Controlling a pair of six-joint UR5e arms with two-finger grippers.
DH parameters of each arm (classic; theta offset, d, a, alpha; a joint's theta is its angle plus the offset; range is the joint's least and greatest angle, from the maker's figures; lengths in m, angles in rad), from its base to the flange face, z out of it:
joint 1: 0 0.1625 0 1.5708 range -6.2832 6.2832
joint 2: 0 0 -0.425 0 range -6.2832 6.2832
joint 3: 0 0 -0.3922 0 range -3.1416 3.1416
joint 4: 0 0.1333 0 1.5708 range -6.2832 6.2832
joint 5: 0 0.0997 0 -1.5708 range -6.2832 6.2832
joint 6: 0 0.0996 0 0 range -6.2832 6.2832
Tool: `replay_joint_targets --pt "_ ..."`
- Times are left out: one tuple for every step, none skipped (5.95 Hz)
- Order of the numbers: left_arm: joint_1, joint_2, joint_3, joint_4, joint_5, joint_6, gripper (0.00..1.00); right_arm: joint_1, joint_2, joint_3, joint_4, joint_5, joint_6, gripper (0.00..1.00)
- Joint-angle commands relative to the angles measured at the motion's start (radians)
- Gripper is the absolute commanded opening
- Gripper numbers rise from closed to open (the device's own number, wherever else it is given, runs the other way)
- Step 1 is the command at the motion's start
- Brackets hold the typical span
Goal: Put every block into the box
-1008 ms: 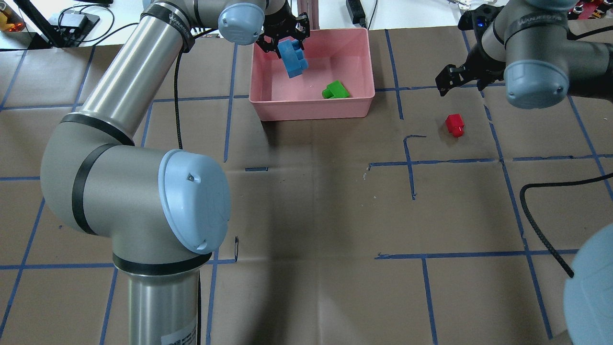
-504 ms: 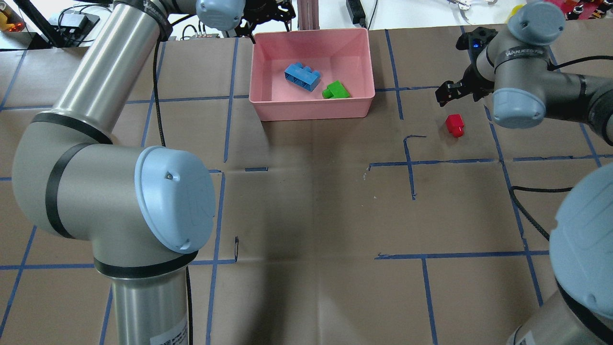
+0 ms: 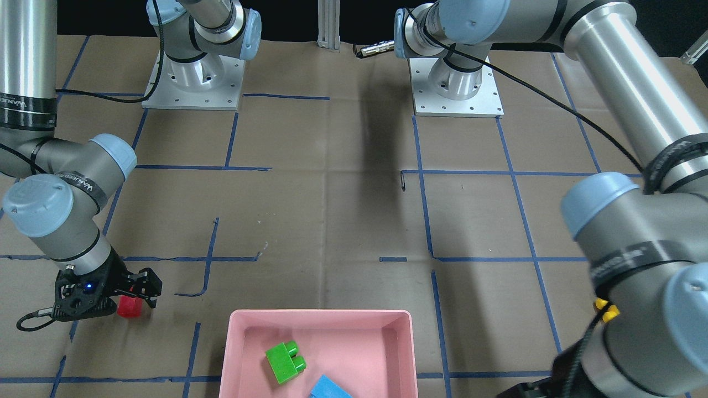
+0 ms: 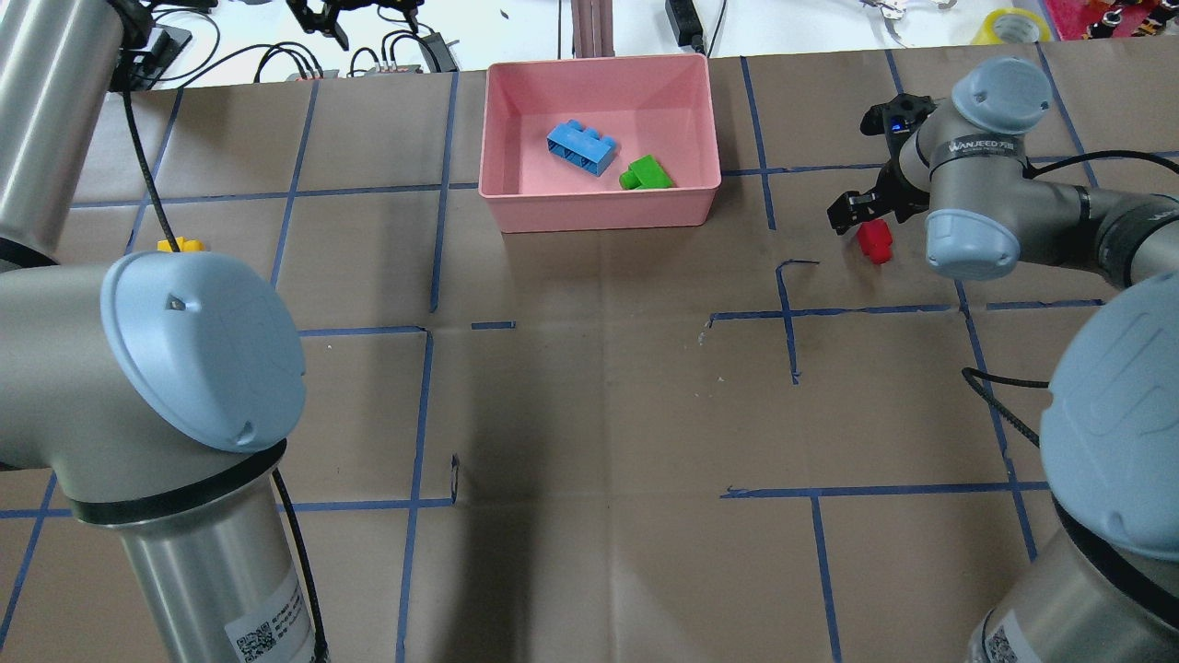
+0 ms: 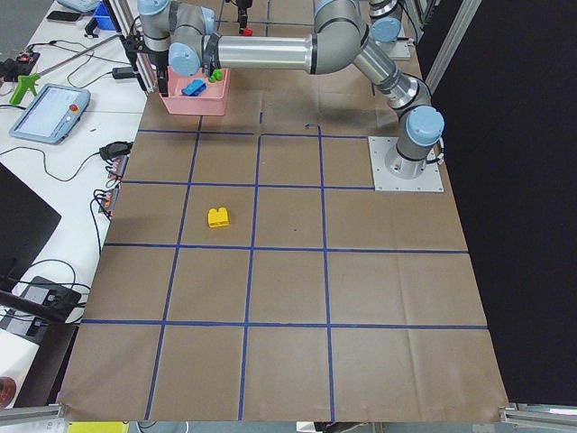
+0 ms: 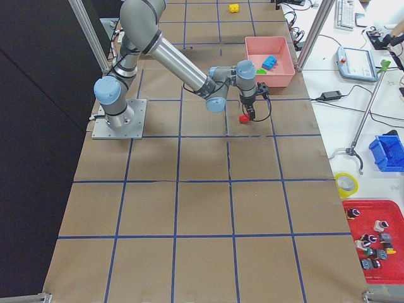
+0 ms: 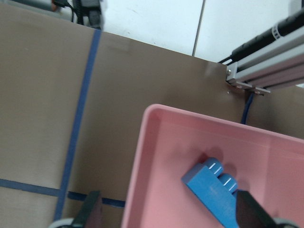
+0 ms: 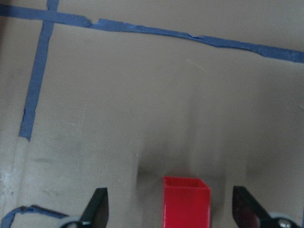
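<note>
The pink box (image 4: pixel 599 208) stands at the far middle of the table and holds the light-blue block (image 4: pixel 581 147) and the green block (image 4: pixel 646 173). The red block (image 4: pixel 875 241) lies on the paper to its right. My right gripper (image 4: pixel 859 221) is open and low over it; in the right wrist view the red block (image 8: pixel 186 202) sits between the fingers (image 8: pixel 97 207). The yellow block (image 4: pixel 180 245) lies at the left, partly behind my left arm. My left gripper (image 4: pixel 361 11) is open and empty, beyond the box's far left corner; its wrist view shows the box rim (image 7: pixel 142 156) and the light-blue block (image 7: pixel 213 183).
Blue tape lines grid the brown paper. My left arm's elbow (image 4: pixel 198 350) bulks over the left front of the table. Cables and gear lie past the table's far edge (image 4: pixel 405 46). An aluminium post (image 4: pixel 585 28) stands behind the box.
My left gripper let the light-blue block go into the box and drew back to the left beyond it. My right gripper came down and closer around the red block.
</note>
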Motion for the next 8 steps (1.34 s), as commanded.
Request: replay_joint_targets --pt "0.175 0.018 -0.028 -0.045 0.006 0.337 1.00 -0.026 0.005 0.018 0.000 -0.012 -0.004 0.92" --pt "0.259 0.020 -0.057 -0.043 0.011 0.401 1.00 -0.027 0.003 0.026 0.003 -0.013 -0.004 0.85" --pt "0.316 0.024 -0.089 -0.043 0.016 0.406 1.00 -0.027 0.002 0.029 0.008 -0.012 -0.001 0.56" --pt "0.355 0.026 -0.137 -0.035 0.050 0.409 1.00 -0.025 -0.002 0.027 0.006 -0.012 0.002 0.43" --pt "0.378 0.027 -0.186 -0.029 0.078 0.417 0.99 -0.024 -0.006 0.026 0.009 -0.012 0.002 0.13" --pt "0.400 0.027 -0.221 -0.028 0.077 0.432 0.99 -0.024 -0.017 0.014 0.011 -0.004 -0.003 0.04" --pt "0.406 0.027 -0.270 0.004 0.075 0.431 0.98 -0.024 -0.061 0.009 0.014 -0.005 -0.004 0.03" --pt "0.413 0.027 -0.341 0.074 0.077 0.437 0.97 -0.021 -0.121 -0.011 0.032 -0.008 0.000 0.04"
